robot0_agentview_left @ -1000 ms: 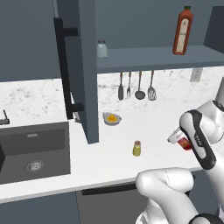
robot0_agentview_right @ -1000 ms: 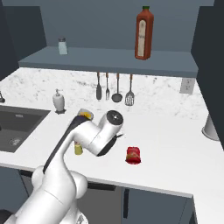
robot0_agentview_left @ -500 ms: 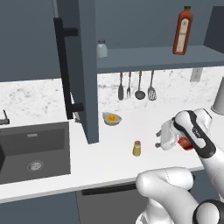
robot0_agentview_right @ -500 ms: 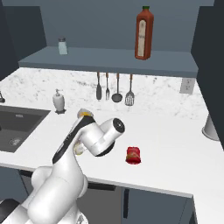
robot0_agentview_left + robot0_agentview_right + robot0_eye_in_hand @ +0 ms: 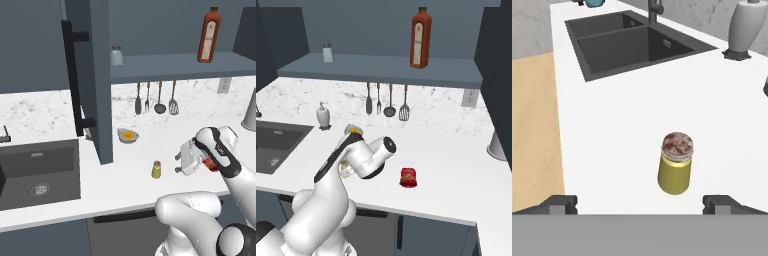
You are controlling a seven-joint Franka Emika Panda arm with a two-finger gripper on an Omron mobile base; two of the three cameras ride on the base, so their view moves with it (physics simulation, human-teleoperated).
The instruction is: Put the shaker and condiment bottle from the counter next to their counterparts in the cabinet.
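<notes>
On the white surface (image 5: 125, 175), just ahead of my gripper (image 5: 640, 202), stands one small yellow shaker (image 5: 675, 170) with a brownish-red cap, upright, long axis vertical. My gripper is spread wide and holds nothing. One red condiment bottle (image 5: 408, 177) lies on its side nearby. One grey-blue shaker (image 5: 116, 55) and one tall labelled bottle (image 5: 208, 34) stand on the cabinet shelf (image 5: 180, 65).

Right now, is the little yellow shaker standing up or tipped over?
Standing up. The yellow shaker rests on its base on the counter, cap on top.
</notes>
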